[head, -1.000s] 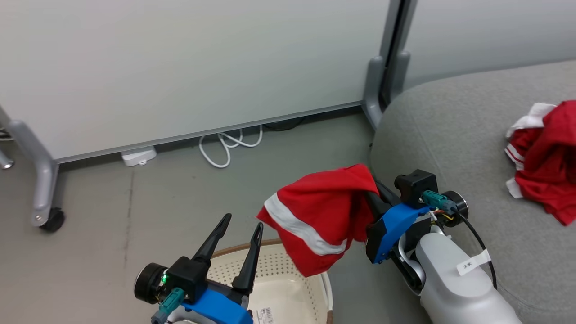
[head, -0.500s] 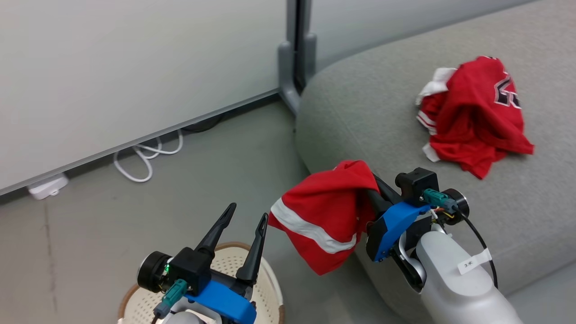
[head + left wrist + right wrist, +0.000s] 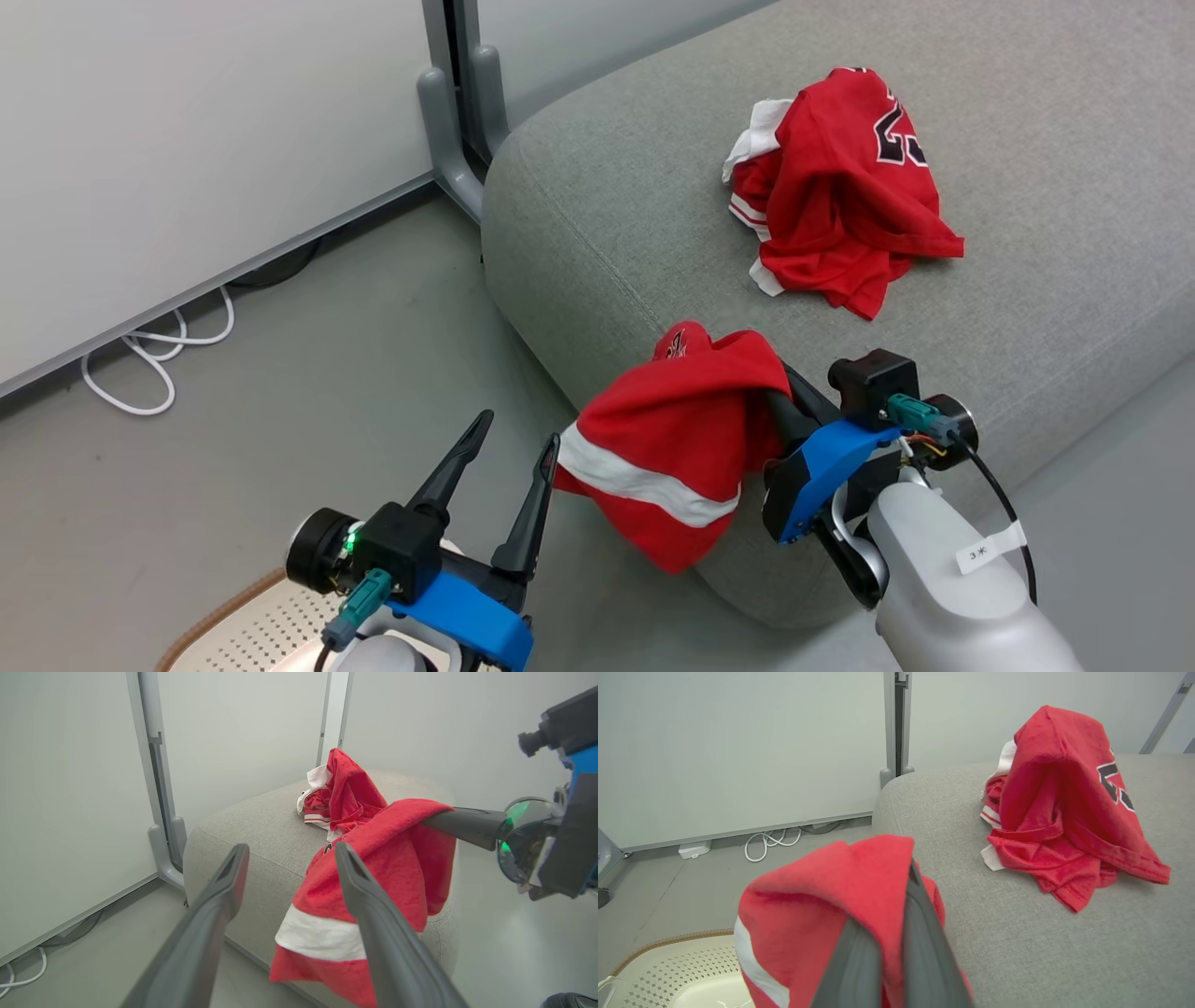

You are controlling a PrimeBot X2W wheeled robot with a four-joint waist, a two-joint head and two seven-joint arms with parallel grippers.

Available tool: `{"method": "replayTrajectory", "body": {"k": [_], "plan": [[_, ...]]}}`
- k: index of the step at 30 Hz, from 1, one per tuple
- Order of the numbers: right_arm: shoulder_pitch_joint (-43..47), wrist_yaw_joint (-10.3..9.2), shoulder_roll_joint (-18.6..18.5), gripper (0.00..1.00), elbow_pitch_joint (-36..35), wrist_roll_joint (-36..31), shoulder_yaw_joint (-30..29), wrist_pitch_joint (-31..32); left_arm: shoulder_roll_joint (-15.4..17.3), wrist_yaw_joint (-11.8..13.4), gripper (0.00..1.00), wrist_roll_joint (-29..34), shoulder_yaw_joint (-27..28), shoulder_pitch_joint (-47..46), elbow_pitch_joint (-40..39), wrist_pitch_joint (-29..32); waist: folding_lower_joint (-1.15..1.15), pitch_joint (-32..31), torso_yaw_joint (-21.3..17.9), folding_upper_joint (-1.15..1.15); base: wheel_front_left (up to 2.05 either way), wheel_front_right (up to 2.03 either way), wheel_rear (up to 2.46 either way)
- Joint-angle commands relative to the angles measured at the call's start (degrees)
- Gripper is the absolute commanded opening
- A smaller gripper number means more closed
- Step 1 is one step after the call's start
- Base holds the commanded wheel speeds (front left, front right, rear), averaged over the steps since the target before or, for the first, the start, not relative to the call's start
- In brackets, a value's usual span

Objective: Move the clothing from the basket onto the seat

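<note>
Right tool (image 3: 786,399): clenched on a red garment (image 3: 677,439) with a white stripe. The two dark fingers are pressed together, and cloth is folded over their tips.
Why held so: the pinch takes a single fold, so the rest hangs loose below the fingers. I judge this keeps the garment off the floor (image 3: 280,373) while it is carried.
Held garment, place: in the air just beside the near rounded corner of the seat (image 3: 1027,280), hanging in front of the seat's side. I cannot tell whether it brushes the upholstery.
Left tool (image 3: 519,429): released, with its fingers spread and nothing between them. One fingertip is close beside the white stripe, and I cannot tell whether it touches.
Seat, contents: one crumpled red jersey (image 3: 840,187) with white trim and dark lettering lies on top. It sits back from the near corner and well apart from the held piece.
Basket (image 3: 233,611): it stands on the floor under the left tool, near the seat's corner. The part that shows is bare perforated plastic with no red cloth in it. The rest is out of frame or behind the hanging garment.
Step, judged: the carry is under way, and the garment has yet to clear the seat's edge and be let go over the top.
Risk, judged: if released at the rounded corner, the hanging hem could slide off to the floor.
</note>
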Motion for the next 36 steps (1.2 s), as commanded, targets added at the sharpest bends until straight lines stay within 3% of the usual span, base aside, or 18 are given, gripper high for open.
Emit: {"method": "replayTrajectory", "body": {"k": [1, 14, 21, 27, 36], "plan": [[0.9, 0.01, 0.1, 0.0, -0.6, -0.8, -0.6, -0.2, 0.5, -0.1, 1.0, 0.2, -0.1, -1.0, 0.2, -0.2, 0.0, 0.4, -0.3, 0.0, 0.0, 0.0, 0.0], [1.3, 0.01, 0.1, 0.0, -2.2, -1.2, -1.6, -0.2, 0.8, -0.1, 1.0, 0.4, -0.4, -1.7, -0.1, -0.2, 0.0, 1.3, -0.4, 0.0, 0.0, 0.0, 0.0], [-5.2, 0.01, -0.3, 0.0, -4.0, -1.6, -3.9, -0.2, 1.7, -0.1, 1.0, 1.4, 0.7, -2.4, -1.0, -0.2, 0.0, 4.2, -1.0, 0.0, 0.0, 0.0, 0.0], [-15.2, 0.01, -5.3, 0.0, -6.0, -2.0, -7.4, 0.5, 3.6, -0.1, 1.0, 2.4, 0.8, -4.2, -2.7, -0.2, 0.0, 9.1, -1.7, 0.0, 0.0, 0.0, 0.0], [-29.0, 0.01, -14.2, 0.0, -7.3, -1.1, -18.5, 2.2, 9.1, -0.1, 1.0, 4.1, -1.2, -9.7, -4.6, -0.2, 0.0, 19.9, -1.6, 0.0, 0.0, 0.0, 0.0]]}}
